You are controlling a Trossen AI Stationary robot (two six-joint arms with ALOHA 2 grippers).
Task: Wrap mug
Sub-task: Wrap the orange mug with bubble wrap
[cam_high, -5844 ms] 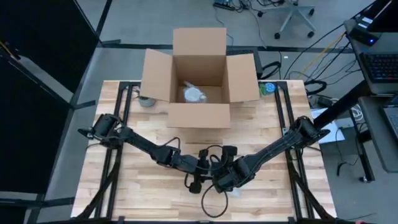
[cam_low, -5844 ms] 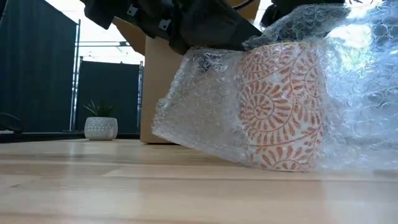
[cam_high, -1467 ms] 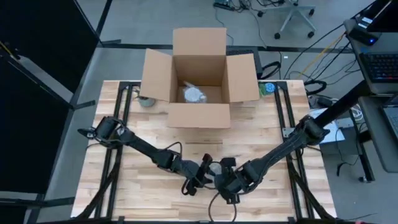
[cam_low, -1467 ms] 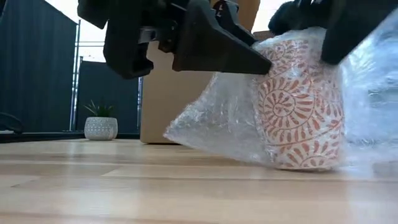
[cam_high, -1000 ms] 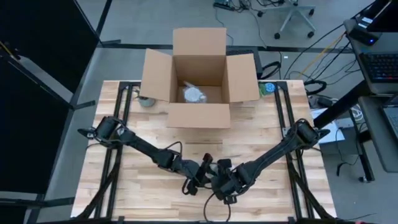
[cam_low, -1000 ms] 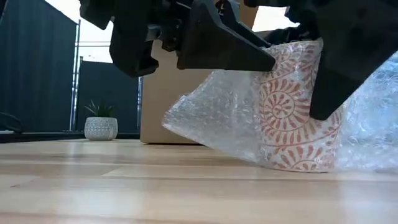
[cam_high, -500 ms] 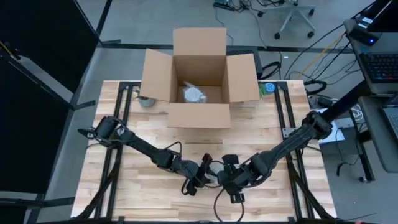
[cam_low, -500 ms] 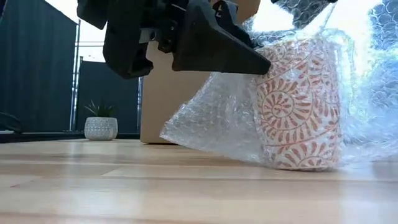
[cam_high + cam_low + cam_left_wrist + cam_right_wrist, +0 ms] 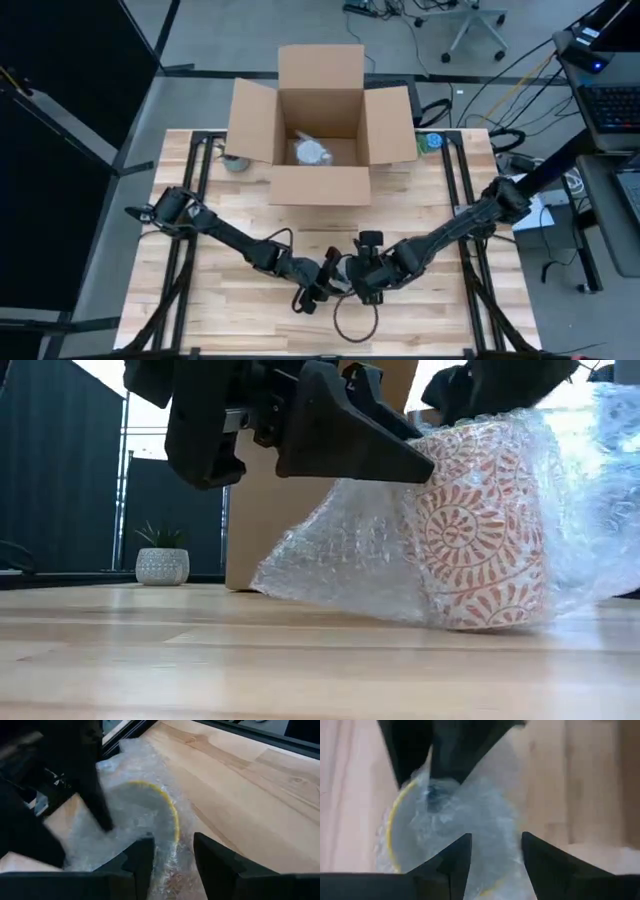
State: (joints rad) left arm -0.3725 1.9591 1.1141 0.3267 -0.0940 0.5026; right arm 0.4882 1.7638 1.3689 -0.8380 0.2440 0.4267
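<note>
1. The mug [image 9: 480, 525], white with an orange leaf-and-spiral pattern and a yellow rim, stands upright on the wooden table [image 9: 200, 660] near its front edge, directly between the two grippers, which meet over it.

2. Bubble wrap [image 9: 340, 570] covers the mug's wall and trails onto the table on both sides in the low view. It also lies across the mouth (the yellow rim shows through it in both wrist views).

3. The left gripper [image 9: 172, 852] sits at the mug's rim. Its fingers are spread apart with wrap lying in the gap, and nothing is pinched.

4. The right gripper [image 9: 495, 850] hangs right over the mug's mouth, looking down into it. Its fingers also stand apart, with wrap between them and no firm grasp visible.

5. The step in hand appears to be tucking loose wrap into or over the mouth. To do it well, one gripper should pin the wrap against the rim while the other gathers the slack and pushes it down in the middle. The push should stay vertical so the mug does not tip or slide, and the trailing tail on the table should be drawn snug first.

6. Beyond both grippers, at the far edge of the table, stands an open cardboard box [image 9: 320, 125] with a pale bundle inside.
</note>
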